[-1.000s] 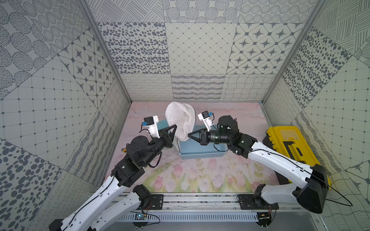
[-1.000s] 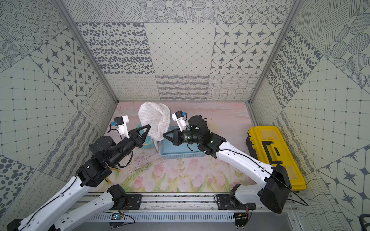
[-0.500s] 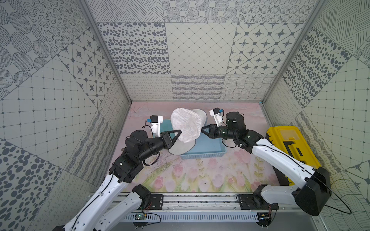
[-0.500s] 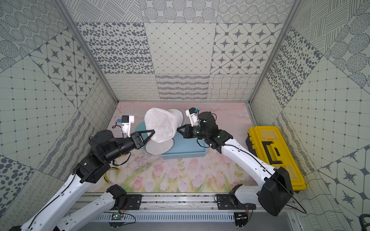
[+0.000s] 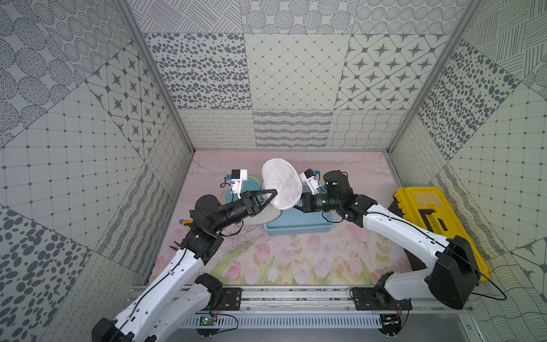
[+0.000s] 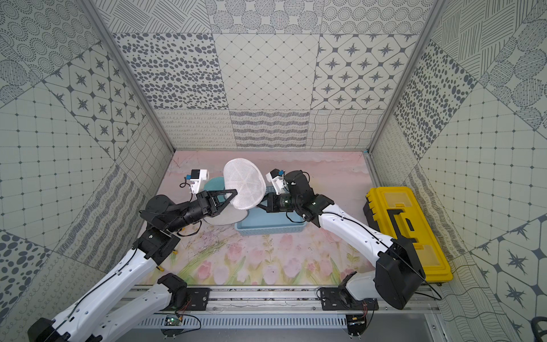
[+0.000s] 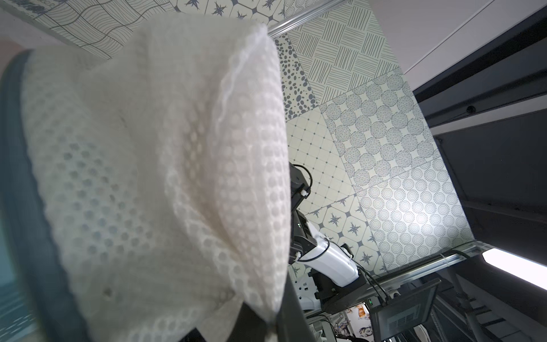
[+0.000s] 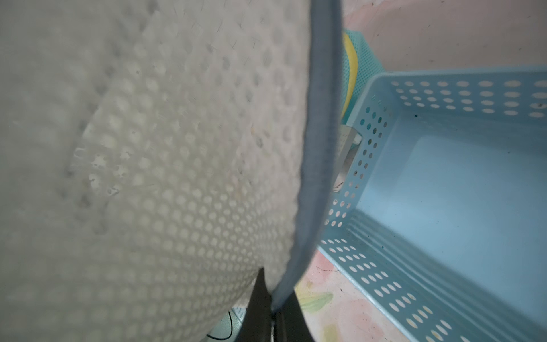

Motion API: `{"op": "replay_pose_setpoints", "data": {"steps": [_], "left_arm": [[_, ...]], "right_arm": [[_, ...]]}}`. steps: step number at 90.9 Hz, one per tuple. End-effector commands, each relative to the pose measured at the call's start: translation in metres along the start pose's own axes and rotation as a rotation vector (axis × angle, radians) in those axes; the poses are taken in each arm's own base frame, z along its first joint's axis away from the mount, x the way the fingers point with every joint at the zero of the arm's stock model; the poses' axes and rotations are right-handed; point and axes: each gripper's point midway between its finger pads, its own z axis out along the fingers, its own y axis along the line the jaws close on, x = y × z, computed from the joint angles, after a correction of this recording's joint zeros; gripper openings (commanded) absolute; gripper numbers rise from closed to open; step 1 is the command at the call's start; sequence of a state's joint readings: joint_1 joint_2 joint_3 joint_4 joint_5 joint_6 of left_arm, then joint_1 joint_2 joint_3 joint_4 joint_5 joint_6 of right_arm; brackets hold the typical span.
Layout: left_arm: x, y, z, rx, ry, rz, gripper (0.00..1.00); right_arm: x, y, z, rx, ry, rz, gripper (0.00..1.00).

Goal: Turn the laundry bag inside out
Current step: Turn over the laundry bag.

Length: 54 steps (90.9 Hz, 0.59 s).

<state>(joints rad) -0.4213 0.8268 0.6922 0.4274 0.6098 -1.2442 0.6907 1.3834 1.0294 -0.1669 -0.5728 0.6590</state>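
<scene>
Low in both top views the floral mat lies flat and open before a perforated blue plastic basket, with a hard yellow toolbox at right. Mid-frame over the basket's left end the white honeycomb-mesh bag hangs domed, left gripper pinched tight on its left edge, right gripper clamped on its grey-blue bound rim; pink mat beyond runs open to the back wall.

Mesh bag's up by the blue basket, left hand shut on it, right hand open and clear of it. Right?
No: the right hand is shut too, pinching the laundry bag by its blue rim, as the right wrist view shows. The rest holds: the bag is up by the blue basket, left hand shut on it.
</scene>
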Motion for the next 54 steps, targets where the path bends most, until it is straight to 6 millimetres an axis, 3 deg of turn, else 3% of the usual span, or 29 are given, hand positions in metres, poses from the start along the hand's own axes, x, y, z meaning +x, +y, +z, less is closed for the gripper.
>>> {"op": "replay_pose_setpoints", "data": {"steps": [1,8,15,24,32,38,44,54], "left_arm": [[-0.015,-0.095,-0.02,0.395,-0.077,0.11,0.0],[-0.016,-0.097,-0.017,0.402,-0.066,0.11,0.0],[-0.011,-0.084,-0.006,0.279,0.012,0.112,0.0],[-0.002,-0.077,-0.012,0.184,0.041,0.152,0.0],[0.005,-0.075,-0.017,0.145,0.062,0.174,0.0],[0.009,-0.075,-0.02,0.126,0.079,0.194,0.0],[0.011,-0.069,-0.021,0.092,0.088,0.204,0.0],[0.008,-0.066,-0.021,0.083,0.07,0.229,0.0]], "right_arm": [[0.018,-0.008,0.011,-0.012,0.028,0.002,0.0],[0.017,0.005,0.009,-0.088,-0.004,-0.01,0.0],[0.012,0.009,-0.005,-0.069,-0.048,-0.035,0.01],[0.002,0.009,-0.035,-0.015,-0.113,-0.07,0.37],[-0.008,0.013,-0.068,-0.006,-0.21,-0.11,0.61],[-0.017,0.032,-0.1,-0.03,-0.305,-0.164,0.71],[-0.023,0.057,-0.123,-0.083,-0.355,-0.214,0.74],[-0.03,0.096,-0.142,-0.183,-0.377,-0.257,0.77]]}}
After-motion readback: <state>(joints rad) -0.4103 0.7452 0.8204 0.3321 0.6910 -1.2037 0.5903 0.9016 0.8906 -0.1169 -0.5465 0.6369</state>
